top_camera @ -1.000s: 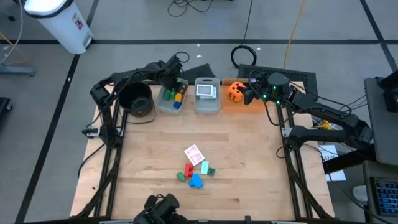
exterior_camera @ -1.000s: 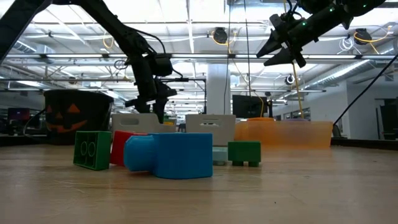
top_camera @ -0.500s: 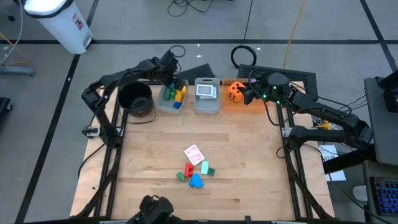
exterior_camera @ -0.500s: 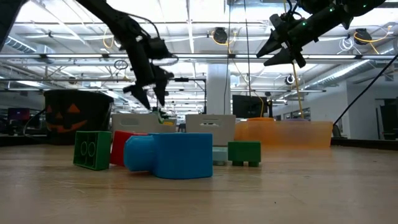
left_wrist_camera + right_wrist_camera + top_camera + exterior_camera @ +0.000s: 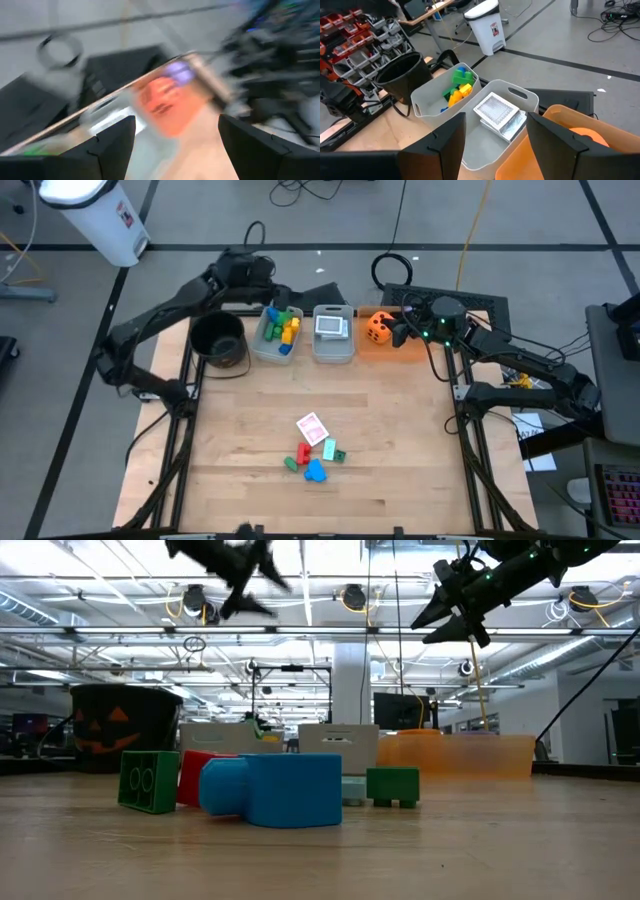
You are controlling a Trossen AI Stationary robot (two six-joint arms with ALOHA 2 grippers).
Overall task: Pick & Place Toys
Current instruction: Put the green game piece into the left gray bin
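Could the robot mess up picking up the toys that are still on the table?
Maybe. The blocks sit bunched together, so grabbing one could knock its neighbours away. The playing card lies flat on the wood, which may be hard to pinch. The block bin already looks fairly full, so another block might tumble out.

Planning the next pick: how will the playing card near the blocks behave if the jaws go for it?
The playing card lies flat on the table, so it probably gives little edge to pinch. It looks thin, likely light and bendy. Pushed, it may slide rather than lift.
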